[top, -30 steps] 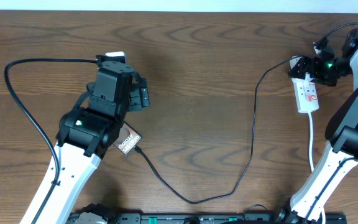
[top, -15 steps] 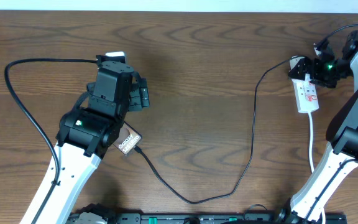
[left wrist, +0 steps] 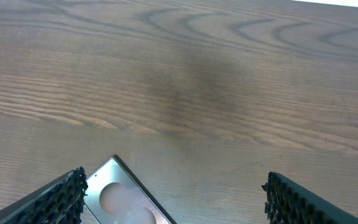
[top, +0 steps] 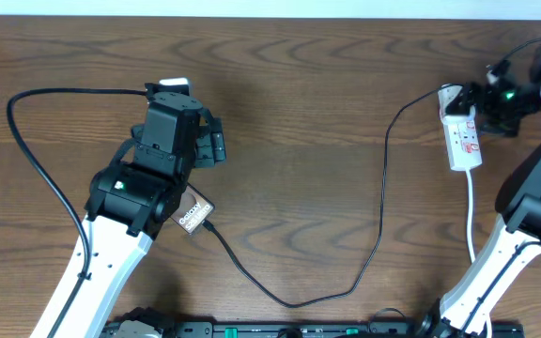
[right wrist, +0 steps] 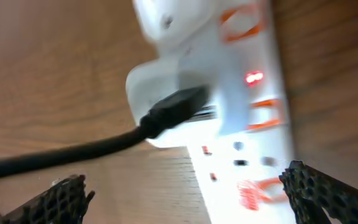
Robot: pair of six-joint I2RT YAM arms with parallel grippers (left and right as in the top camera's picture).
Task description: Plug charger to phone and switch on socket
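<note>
Right gripper [right wrist: 188,190] backed off the socket [top: 462,139], jaws apart like the left gripper's [left wrist: 173,193]; phone [left wrist: 114,193] mostly hidden.

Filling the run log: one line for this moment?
left gripper open above phone | right gripper open beside socket | charger at phone's end | socket lamp red

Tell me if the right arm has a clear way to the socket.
Likely yes: the right hand is open close over the socket, with only the plugged-in charger between them; its cable runs off to one side.
</note>
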